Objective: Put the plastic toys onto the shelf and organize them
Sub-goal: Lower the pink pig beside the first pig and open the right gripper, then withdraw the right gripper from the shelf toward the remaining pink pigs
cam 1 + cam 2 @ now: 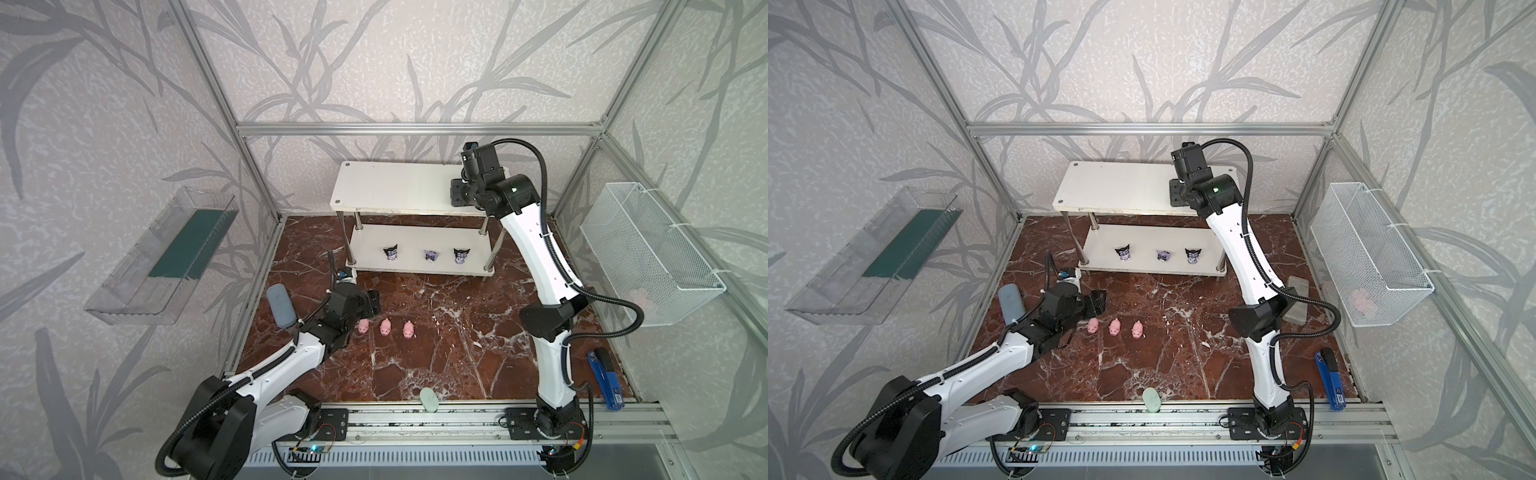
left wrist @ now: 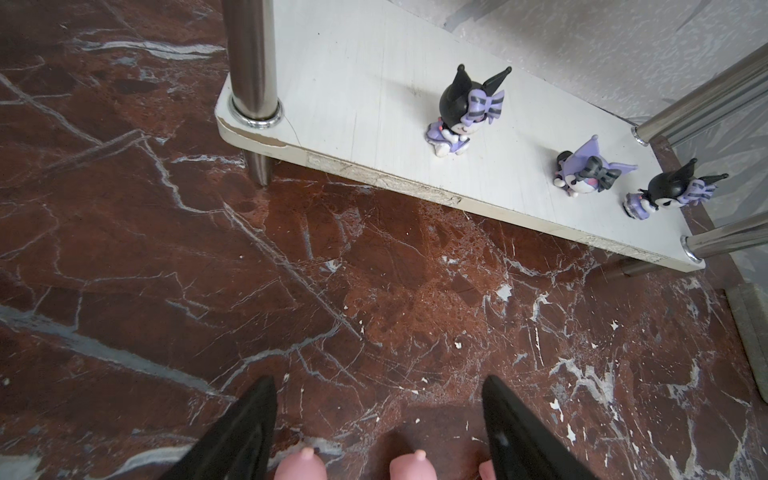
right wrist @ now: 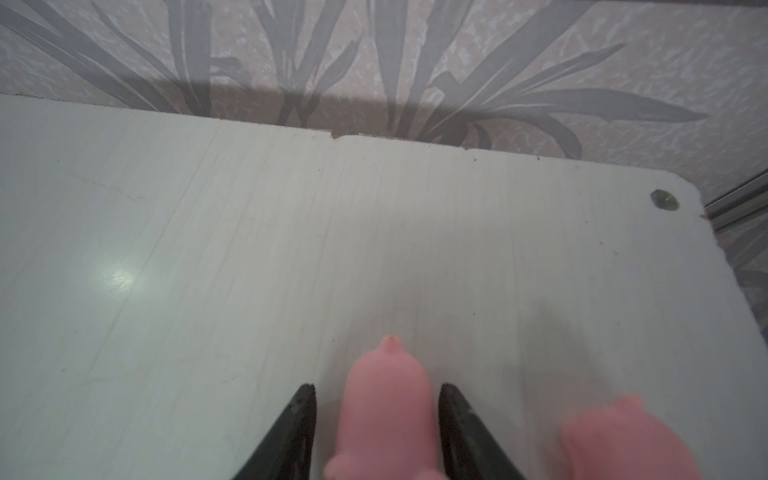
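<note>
Three tiny pink pig figurines (image 1: pixel 385 327)

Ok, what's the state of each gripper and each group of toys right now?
left gripper: open, empty.
right gripper: open, jaws either side of a pig, gaps showing.
pig between the jaws: resting on the shelf top board.
second pig: on the top board beside it.
three loose pigs: in a row on the table, not yet shelved.
three black-and-purple figurines: in a row on the lower board.

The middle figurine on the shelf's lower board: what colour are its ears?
Light purple; the middle figurine shows best in the left wrist view.
</note>
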Robot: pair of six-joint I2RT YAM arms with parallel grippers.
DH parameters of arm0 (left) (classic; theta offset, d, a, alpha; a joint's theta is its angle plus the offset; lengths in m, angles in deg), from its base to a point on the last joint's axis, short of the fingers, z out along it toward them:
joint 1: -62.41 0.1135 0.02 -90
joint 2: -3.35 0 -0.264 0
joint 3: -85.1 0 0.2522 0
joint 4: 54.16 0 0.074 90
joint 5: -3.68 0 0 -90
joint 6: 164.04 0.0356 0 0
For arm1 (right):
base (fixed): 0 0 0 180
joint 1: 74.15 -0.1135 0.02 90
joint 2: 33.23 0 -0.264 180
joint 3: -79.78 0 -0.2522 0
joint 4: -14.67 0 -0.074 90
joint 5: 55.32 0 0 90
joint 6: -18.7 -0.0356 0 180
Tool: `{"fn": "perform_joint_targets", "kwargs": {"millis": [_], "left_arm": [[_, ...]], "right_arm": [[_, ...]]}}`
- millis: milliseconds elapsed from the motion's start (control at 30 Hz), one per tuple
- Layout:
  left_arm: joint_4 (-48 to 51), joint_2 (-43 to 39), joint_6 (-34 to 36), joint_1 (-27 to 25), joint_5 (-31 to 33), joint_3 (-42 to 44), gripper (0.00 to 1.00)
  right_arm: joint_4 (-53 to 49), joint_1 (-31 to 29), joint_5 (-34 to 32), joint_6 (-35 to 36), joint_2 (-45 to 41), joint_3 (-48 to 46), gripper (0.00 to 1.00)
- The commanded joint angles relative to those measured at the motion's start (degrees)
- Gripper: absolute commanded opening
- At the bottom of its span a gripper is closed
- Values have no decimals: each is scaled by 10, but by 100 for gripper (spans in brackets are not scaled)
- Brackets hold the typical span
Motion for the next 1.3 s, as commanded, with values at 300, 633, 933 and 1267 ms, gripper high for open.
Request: {"fn": "perform_joint_targets", "kwargs": {"millis": [300, 633, 933, 1267], "left_arm": [[3, -14, -6, 4, 5, 3, 76], [7, -20, -10, 4, 10, 4, 76], [16, -21, -7, 4, 18, 0, 76], [33, -23, -7, 5, 33, -10, 76]], "right_arm": [[36, 1, 28, 23, -51, 42, 62], [212, -36, 49, 103, -278, -248, 63], [396, -114, 67, 55, -612, -760, 60], [427, -292, -21, -113, -712, -1074, 63]]}}
